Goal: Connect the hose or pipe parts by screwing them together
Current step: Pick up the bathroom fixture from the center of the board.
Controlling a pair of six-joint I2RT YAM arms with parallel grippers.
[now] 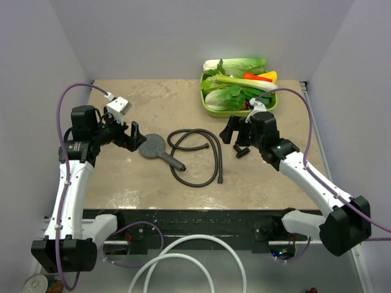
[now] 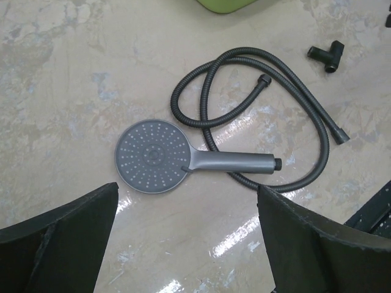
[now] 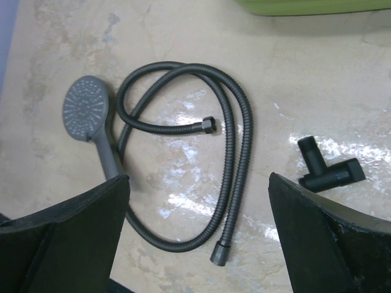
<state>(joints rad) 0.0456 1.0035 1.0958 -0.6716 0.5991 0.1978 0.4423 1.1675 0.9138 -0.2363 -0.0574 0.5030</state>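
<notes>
The dark grey shower head (image 1: 153,146) lies face up on the table, left of centre, with its handle pointing right and toward the near edge. The thin black hose (image 1: 204,133) lies loosely coiled just right of it, both ends free. The small black T-shaped fitting (image 1: 242,151) rests further right, apart from the hose. My left gripper (image 1: 133,137) hovers open just left of the shower head (image 2: 153,155), holding nothing. My right gripper (image 1: 231,131) is open above the hose (image 3: 238,122), with the fitting (image 3: 324,168) beside its right finger. No parts are joined.
A green tray (image 1: 211,113) of vegetables stands at the back right. A thick white hose (image 1: 183,262) loops below the table's near edge. Purple cables arc over both arms. White walls close in the table on three sides.
</notes>
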